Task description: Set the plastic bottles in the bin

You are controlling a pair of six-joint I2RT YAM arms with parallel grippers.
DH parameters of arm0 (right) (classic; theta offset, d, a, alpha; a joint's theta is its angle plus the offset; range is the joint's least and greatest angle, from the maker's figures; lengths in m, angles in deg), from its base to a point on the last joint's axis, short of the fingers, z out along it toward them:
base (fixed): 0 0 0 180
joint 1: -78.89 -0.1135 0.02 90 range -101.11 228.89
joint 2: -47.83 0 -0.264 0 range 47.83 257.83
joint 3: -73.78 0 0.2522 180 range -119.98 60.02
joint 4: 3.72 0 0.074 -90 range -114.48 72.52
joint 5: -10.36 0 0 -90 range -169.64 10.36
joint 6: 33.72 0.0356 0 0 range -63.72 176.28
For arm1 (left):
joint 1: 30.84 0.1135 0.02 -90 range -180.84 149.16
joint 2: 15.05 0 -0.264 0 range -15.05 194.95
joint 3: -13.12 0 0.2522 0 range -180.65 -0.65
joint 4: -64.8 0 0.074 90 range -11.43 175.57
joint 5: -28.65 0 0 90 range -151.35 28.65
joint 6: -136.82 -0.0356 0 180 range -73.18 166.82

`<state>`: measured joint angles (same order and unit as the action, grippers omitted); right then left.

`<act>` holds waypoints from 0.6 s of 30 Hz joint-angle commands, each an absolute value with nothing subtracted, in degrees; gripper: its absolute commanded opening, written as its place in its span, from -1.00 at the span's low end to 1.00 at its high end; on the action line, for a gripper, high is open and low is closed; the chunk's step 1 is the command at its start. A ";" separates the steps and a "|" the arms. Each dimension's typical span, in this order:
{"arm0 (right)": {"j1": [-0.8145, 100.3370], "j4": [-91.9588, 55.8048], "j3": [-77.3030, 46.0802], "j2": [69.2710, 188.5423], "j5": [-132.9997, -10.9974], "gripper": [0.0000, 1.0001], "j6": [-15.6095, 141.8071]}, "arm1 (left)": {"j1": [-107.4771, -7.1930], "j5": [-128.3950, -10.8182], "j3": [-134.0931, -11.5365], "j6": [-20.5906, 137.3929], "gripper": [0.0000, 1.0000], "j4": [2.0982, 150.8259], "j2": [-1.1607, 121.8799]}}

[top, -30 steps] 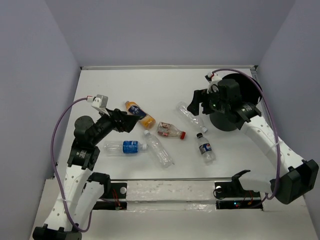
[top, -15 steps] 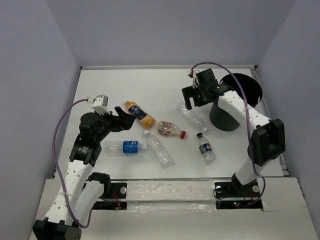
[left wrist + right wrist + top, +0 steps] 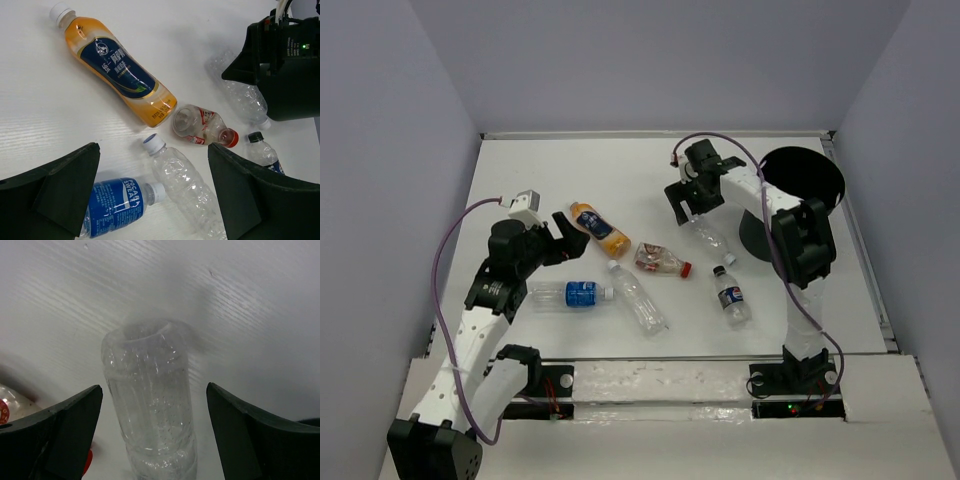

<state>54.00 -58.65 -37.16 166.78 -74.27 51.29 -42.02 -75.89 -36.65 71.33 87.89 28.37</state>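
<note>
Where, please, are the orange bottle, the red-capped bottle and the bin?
orange bottle (image 3: 120, 75), left wrist view, blue label.
red-capped bottle (image 3: 200, 125), left wrist view, clear body.
bin (image 3: 820, 165), top external view, inner wall.

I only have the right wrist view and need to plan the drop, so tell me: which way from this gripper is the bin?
Observer: The bin stands to the right of the right gripper, near the table's far right corner.
Operator: Is the left arm near my clear bottle?
Observer: No. The left gripper is open beside the orange-drink bottle, away from yours.
Operator: How many bottles are out?
Observer: Six lie on the table, yours included.
</note>
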 commanded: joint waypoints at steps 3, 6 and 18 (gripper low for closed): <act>53.66 -59.32 -44.21 170.16 -72.87 0.57 48.64 | -42.26 -75.32 -37.74 72.83 0.98 87.27 29.69; 53.66 -59.23 -45.35 169.39 -74.97 0.06 48.20 | -42.26 -75.14 -37.21 75.72 0.98 86.31 29.95; 52.61 -46.50 -43.52 137.68 -78.56 -0.14 58.02 | -42.17 -70.05 -36.95 86.01 0.98 79.28 39.18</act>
